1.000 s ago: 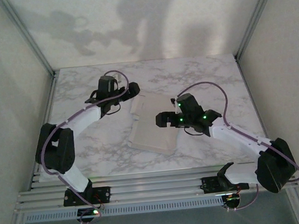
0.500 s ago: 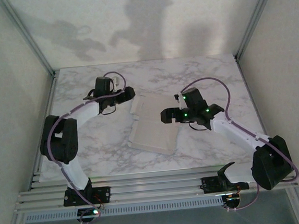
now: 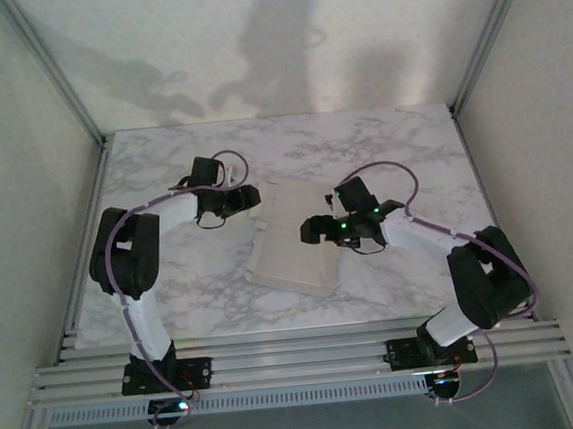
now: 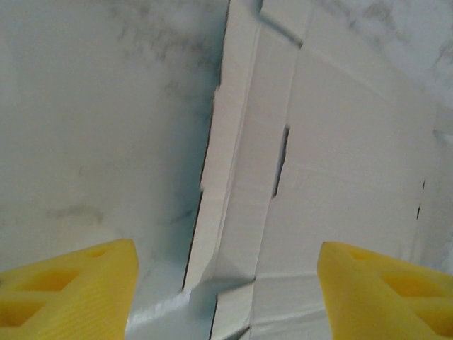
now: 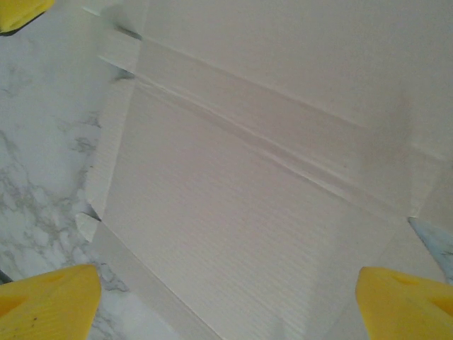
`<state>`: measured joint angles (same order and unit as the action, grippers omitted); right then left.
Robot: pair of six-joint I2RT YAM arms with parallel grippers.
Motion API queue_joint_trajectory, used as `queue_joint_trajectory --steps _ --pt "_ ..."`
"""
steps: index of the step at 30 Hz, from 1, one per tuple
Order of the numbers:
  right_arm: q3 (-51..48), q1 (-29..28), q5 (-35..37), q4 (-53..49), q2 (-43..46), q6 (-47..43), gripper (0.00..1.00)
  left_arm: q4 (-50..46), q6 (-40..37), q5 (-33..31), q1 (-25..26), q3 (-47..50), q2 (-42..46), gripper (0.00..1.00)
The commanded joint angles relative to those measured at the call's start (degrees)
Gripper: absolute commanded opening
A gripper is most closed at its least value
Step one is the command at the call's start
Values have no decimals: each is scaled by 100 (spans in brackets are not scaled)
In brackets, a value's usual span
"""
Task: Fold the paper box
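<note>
- Top external: the paper box [image 3: 287,245] lies flat at the middle of the bench [image 3: 390,135], off-white face up on grey-veined marble. The left tool [image 3: 253,199] hangs at its 10 o'clock corner and the right tool [image 3: 311,230] at its 3 o'clock edge, neither holding anything. With both arms crowding one thin sheet, an uneven push would likely skate it across the smooth-looking stone instead of raising a flap.
- Left wrist: the left tool [image 4: 226,301] stands wide, its ridged yellow fingers [image 4: 78,283] either side of a narrow side flap [image 4: 233,163] that runs toward 12 o'clock. The flap is scored and slightly lifted, with a slim slot [image 4: 282,159] beside it. A pinch landing off the score could crumple the thin card.
- Right wrist: the right tool [image 5: 226,304] is also spread wide above a broad, finely ribbed panel [image 5: 233,241]. A crease band [image 5: 269,134] crosses it from 10 to 4 o'clock. Pressure away from that band could dent the panel or bend it crooked.
</note>
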<state>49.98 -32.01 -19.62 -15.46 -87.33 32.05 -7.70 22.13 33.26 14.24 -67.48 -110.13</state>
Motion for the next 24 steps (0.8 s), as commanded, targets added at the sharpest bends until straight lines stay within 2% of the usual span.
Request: queue_joint_trajectory --steps 1,7,11,24 --pt "-110 -124 -74 371 -214 283 95 -167 271 93 83 306 375 70" --pt "-161 -210 -53 425 -445 298 99 -265 303 45 362 543 536 84" --pt "-269 -235 -45 485 -531 341 99 -257 338 93 521 462 459 98" --pt "-559 -249 61 508 -844 402 99 -392 167 418 744 61 177 99"
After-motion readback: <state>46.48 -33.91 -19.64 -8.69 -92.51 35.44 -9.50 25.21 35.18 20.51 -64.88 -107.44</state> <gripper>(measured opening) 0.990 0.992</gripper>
